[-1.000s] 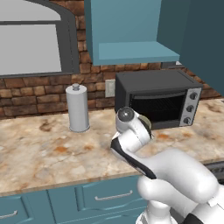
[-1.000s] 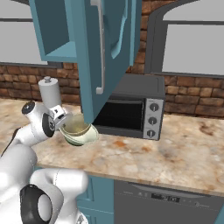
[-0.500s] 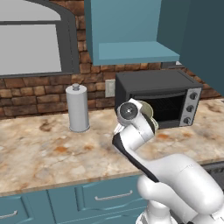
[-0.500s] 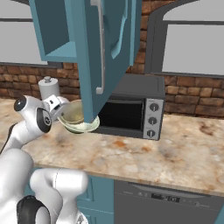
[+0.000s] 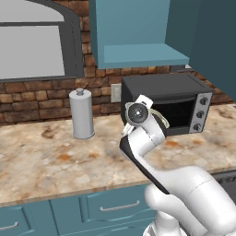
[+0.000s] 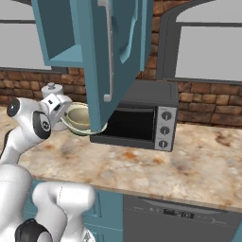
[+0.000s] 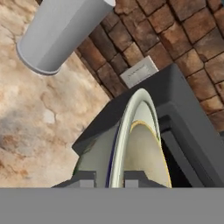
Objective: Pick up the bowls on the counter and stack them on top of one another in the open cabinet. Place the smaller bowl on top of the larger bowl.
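A brick wall backs the marble-patterned desk (image 5: 55, 156), with the open teal cabinet (image 5: 138, 41) overhead and its door (image 6: 113, 56) swung out. A black toaster oven (image 6: 142, 123) and a grey canister (image 5: 81, 114) stand on the desk. The fingers (image 7: 109, 178) are nearly closed, pinching the rim of the larger bowl (image 6: 80, 119), held in the air beside the oven, below the cabinet.

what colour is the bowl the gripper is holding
Pale greenish-white with a cream rim: the larger bowl, pinched at its rim by the gripper. Best seen in the right base view.
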